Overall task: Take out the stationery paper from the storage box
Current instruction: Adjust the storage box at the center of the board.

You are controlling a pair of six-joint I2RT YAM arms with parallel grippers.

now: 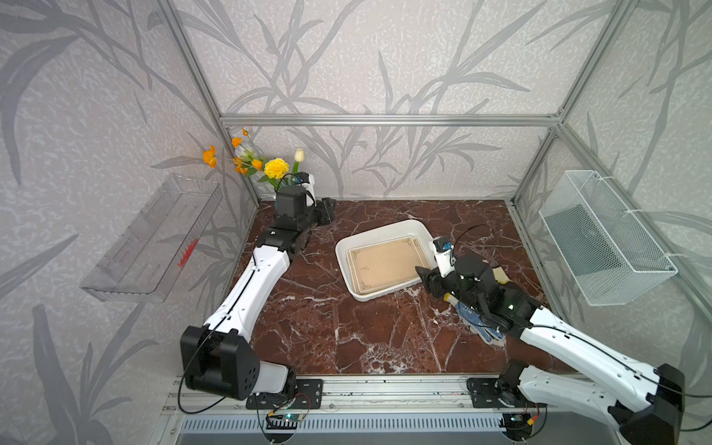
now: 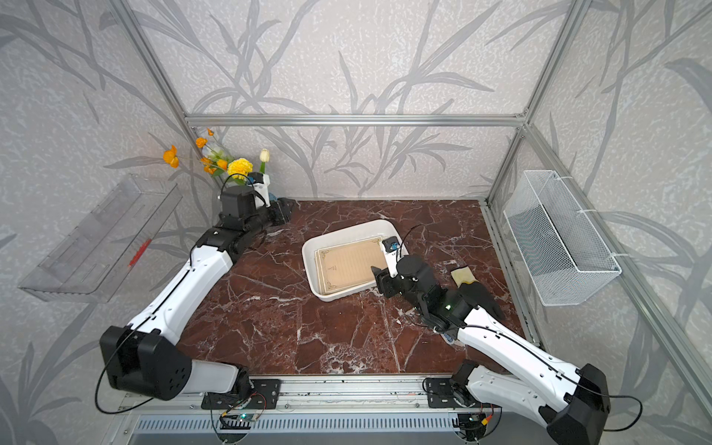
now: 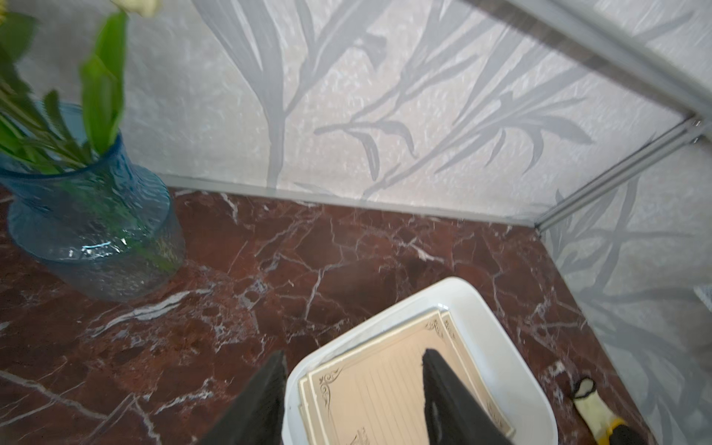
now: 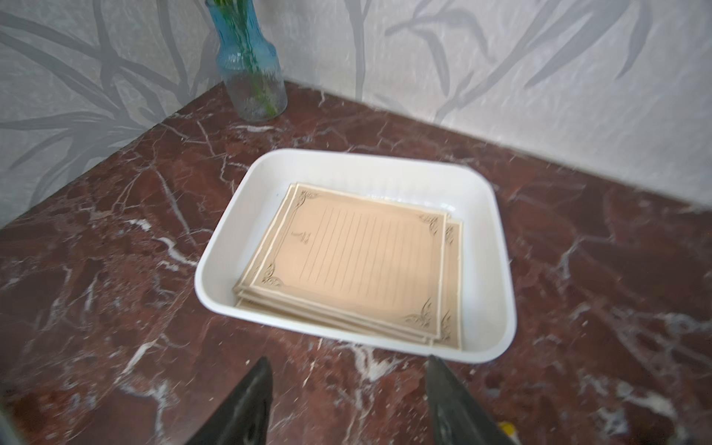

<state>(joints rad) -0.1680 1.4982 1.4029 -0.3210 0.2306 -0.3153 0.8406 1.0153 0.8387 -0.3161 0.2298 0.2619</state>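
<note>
The storage box (image 1: 404,232) is a shallow white tray in the middle of the marble table, seen in both top views. A stack of tan stationery paper (image 1: 389,266) with scroll corners lies flat inside it. My right gripper (image 1: 424,278) hovers at the box's near right corner, outside the rim. In the right wrist view it (image 4: 348,366) stands open over bare marble, just short of the box (image 4: 215,277) and the paper (image 4: 362,262). My left gripper (image 1: 327,211) is open at the back left, apart from the box, with nothing between its fingers (image 3: 277,373).
A blue glass vase (image 1: 269,169) with flowers stands in the back left corner, beside my left arm. A clear plastic shelf (image 1: 154,239) hangs on the left wall and a white wire basket (image 1: 605,239) on the right wall. Gloves (image 1: 477,319) lie under my right arm.
</note>
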